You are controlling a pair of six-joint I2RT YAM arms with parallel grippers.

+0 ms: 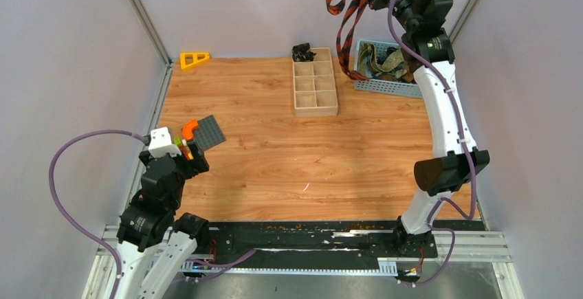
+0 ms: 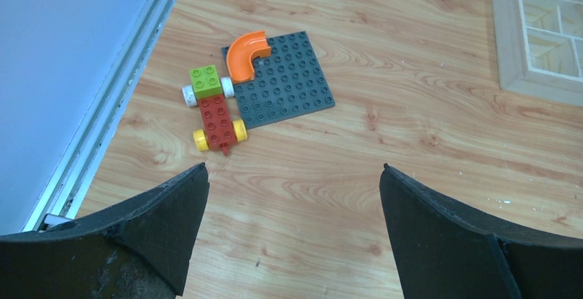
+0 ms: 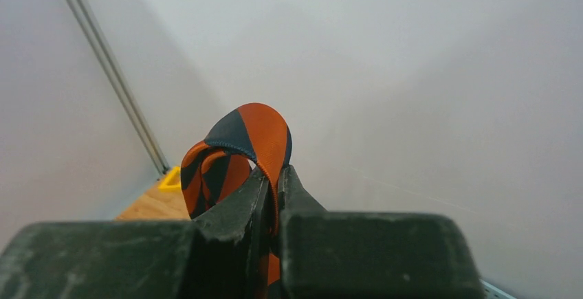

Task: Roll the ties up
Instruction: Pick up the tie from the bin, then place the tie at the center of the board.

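- While clamped shut on the striped tie (image 3: 256, 134), right gripper (image 3: 273, 179) sits high at 1 o'clock, likely to draw the tie's length out of the basket (image 1: 385, 87).
- That basket holds the other ties (image 1: 386, 62).
- At 8 o'clock, left gripper (image 2: 294, 175) wide, empty.

The wooden table (image 1: 275, 168) carries a grey baseplate (image 1: 212, 133), a yellow triangle (image 1: 194, 58), a compartment tray (image 1: 315, 87) and a blue basket (image 1: 388, 88).

A: Striped tie (image 1: 346, 31)?
B: Orange and navy diagonals. Pinched in the right fingers (image 3: 237, 209), held high. Loop above, lengths dangling, lower end beside the blue basket (image 1: 388, 87).
A: Others?
B: Olive-green and brown patterned ties (image 1: 385, 62), crumpled in that basket, desk's far right.
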